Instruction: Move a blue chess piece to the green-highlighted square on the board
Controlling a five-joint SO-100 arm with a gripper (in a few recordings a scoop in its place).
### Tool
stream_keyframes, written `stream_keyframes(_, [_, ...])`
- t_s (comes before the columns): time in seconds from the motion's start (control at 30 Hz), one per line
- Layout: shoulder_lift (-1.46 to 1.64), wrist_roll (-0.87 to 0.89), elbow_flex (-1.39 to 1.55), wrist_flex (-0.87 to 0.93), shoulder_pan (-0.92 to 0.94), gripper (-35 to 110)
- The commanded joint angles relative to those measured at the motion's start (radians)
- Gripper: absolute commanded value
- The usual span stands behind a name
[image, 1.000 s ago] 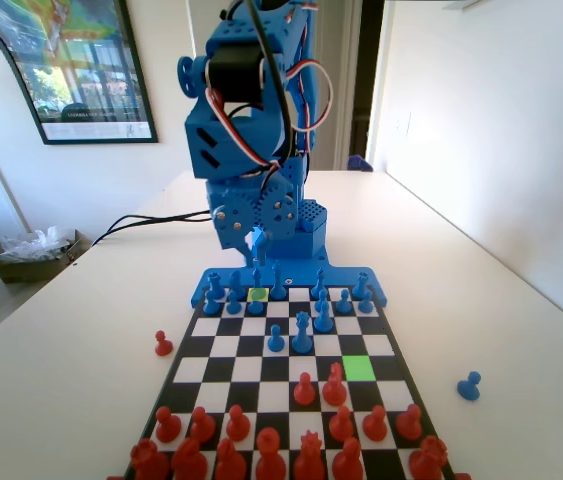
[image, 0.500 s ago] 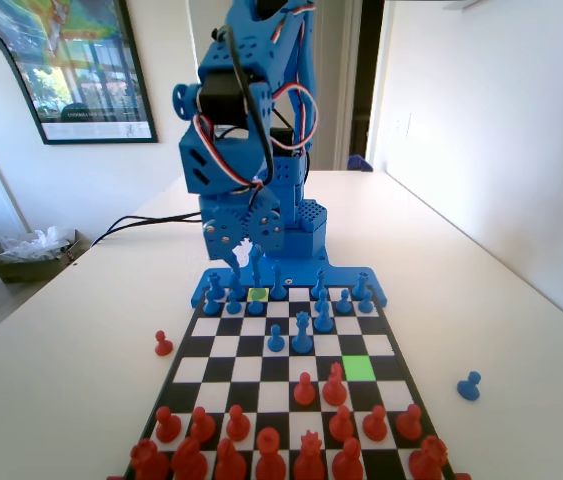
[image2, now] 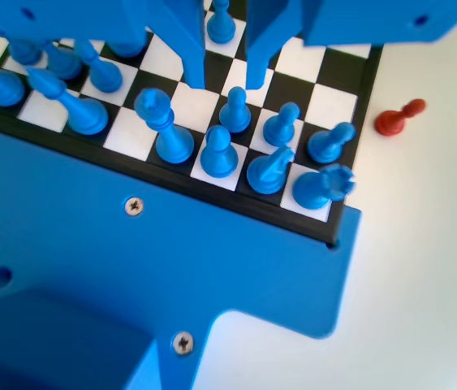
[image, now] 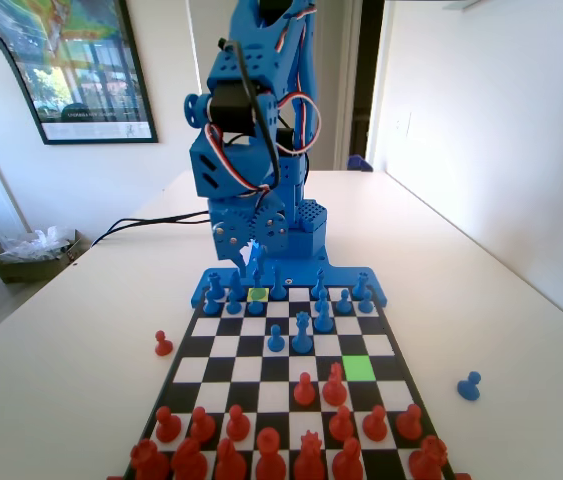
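Overhead, my gripper [image2: 224, 81] hung with jaws apart, holding nothing, above the blue chess piece [image2: 234, 111], which stood just below my fingertips, well apart from the green-highlighted square [image: 358, 367]. No legible writing.

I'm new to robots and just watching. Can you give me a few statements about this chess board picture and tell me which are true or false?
1. The jaws of the blue arm's gripper are apart and hold nothing. True.
2. A small blue plastic pawn stands off the board on the white table. True.
3. The bright green square has a red piece standing on it. False: it is bare.
4. The gripper hangs above the red pieces. False: it is over the blue back rows.
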Motion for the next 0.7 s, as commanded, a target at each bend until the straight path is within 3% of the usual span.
stream_keyframes(0.0, [0.026, -0.011, 0.023, -0.026, -0.002, 9])
stream_keyframes(0.67, [0.023, -0.038, 0.095, -0.11, 0.012, 9])
